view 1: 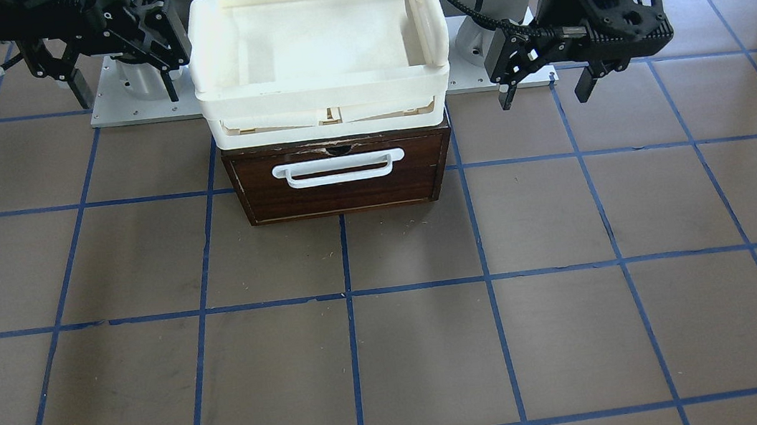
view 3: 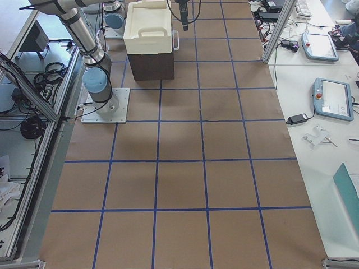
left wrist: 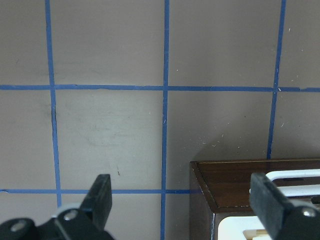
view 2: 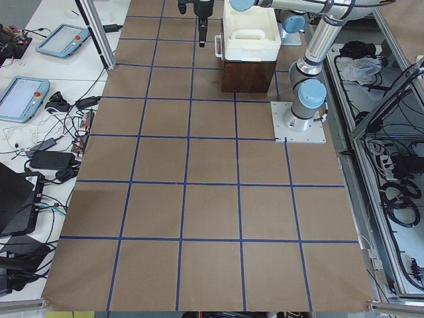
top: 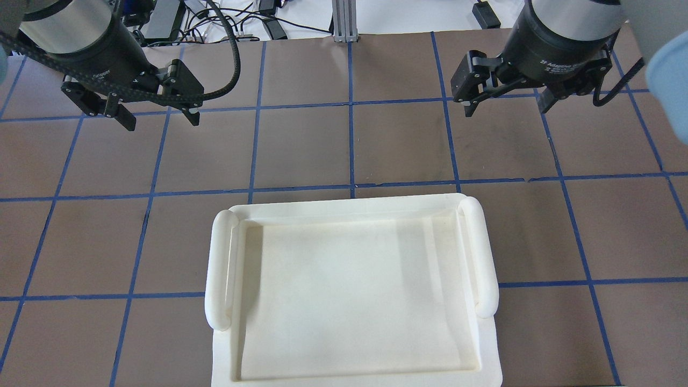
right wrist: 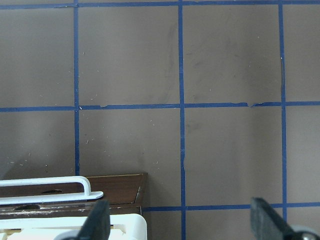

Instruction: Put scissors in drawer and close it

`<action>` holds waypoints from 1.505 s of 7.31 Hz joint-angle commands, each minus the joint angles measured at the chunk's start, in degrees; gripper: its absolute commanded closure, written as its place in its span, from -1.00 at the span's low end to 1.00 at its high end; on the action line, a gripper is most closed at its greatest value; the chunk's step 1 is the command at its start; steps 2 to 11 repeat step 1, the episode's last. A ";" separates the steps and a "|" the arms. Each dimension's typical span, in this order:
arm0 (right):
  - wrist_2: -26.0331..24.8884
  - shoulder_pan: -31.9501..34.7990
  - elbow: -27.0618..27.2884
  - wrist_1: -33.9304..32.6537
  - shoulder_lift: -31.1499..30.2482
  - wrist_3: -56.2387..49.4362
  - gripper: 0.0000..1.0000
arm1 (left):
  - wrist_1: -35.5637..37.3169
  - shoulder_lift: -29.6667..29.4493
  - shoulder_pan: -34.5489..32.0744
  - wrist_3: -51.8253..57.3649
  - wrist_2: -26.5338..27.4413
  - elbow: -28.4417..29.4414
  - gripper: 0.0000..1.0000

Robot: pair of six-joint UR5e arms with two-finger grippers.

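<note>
The dark brown drawer (view 1: 339, 188), with a white bar handle (view 1: 338, 168) and a chipped top edge, looks pushed in, its front flush with its box. The scissors show in no view. My left gripper (view 1: 544, 87) hangs open and empty to the drawer's side, above the table; it also shows in the overhead view (top: 161, 122). My right gripper (view 1: 126, 97) is open and empty on the other side, also in the overhead view (top: 505, 107). The left wrist view shows a drawer corner (left wrist: 235, 185) between open fingers; the right wrist view shows the drawer front (right wrist: 120, 190).
A white foam tray (view 1: 324, 93) sits on top of the drawer box and hides its top in the overhead view (top: 220, 269). The brown table has a blue tape grid (view 1: 349, 293). The arms' base plates (view 1: 114, 115) stand behind the box.
</note>
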 commanded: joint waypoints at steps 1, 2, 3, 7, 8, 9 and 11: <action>0.08 -0.01 0.00 0.00 0.00 0.00 -1.00 | -0.52 0.16 0.29 0.21 0.22 0.16 -1.00; 0.08 -0.01 0.00 0.00 0.00 0.00 -1.00 | -0.52 0.16 0.29 0.21 0.22 0.16 -1.00; 0.08 -0.01 0.00 0.00 0.00 0.00 -1.00 | -0.52 0.16 0.29 0.21 0.22 0.16 -1.00; 0.08 -0.01 0.00 0.00 0.00 0.00 -1.00 | -0.52 0.16 0.29 0.21 0.22 0.16 -1.00; 0.08 -0.01 0.00 0.00 0.00 0.00 -1.00 | -0.52 0.16 0.29 0.21 0.22 0.16 -1.00; 0.08 -0.01 0.00 0.00 0.00 0.00 -1.00 | -0.52 0.16 0.29 0.21 0.22 0.16 -1.00; 0.08 -0.01 0.00 0.00 0.00 0.00 -1.00 | -0.52 0.16 0.29 0.21 0.22 0.16 -1.00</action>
